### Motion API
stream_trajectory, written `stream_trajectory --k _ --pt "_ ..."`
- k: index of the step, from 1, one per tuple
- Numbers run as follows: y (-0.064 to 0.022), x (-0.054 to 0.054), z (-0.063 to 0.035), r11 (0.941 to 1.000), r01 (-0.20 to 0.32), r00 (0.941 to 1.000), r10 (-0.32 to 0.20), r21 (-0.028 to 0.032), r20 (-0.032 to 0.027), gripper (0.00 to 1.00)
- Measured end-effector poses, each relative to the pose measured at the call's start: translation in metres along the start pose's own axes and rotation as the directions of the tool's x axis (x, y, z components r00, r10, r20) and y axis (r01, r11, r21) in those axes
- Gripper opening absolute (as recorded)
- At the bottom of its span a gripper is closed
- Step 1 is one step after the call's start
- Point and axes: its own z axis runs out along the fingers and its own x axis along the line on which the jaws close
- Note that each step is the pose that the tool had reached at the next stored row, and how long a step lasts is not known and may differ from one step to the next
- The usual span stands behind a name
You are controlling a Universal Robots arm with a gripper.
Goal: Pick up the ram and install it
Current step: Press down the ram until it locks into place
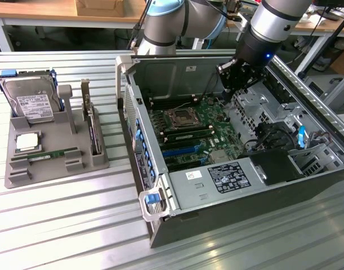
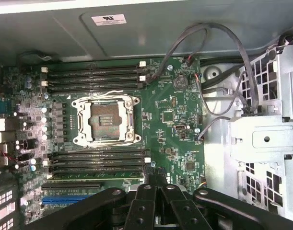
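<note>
Ribbed metal benching held an open computer case; the gripper, fingers closed, hung over its motherboard at upper right, holding nothing, one ram stick waiting in the tray at left.

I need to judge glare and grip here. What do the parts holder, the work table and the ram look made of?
Parts holder: matte grey plastic, probably moulded or printed; no glare. Work table: ribbed bare metal, likely aluminium; bright reflections. Ram: thin green circuit board lying in the holder, finish hard to judge.
</note>
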Motion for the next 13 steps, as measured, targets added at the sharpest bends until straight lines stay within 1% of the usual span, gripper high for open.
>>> stream_trajectory --k 3,4,6,8,13 --pt "0.0 0.0 0.0 0.9997 -0.026 0.9997 0.026 -0.001 0.002 0.11" --pt "0.0 0.0 0.0 0.9987 -0.051 0.9987 0.051 -0.0019 0.0039 0.11" --pt "0.0 0.0 0.0001 0.9961 -0.089 0.996 0.089 -0.0034 0.0067 0.11" --pt "0.0 0.0 0.0001 0.9916 -0.129 0.9915 0.129 -0.0051 0.0096 0.11" --pt "0.0 0.0 0.0001 0.9912 -0.132 0.9912 0.132 -0.0053 0.0099 0.11"
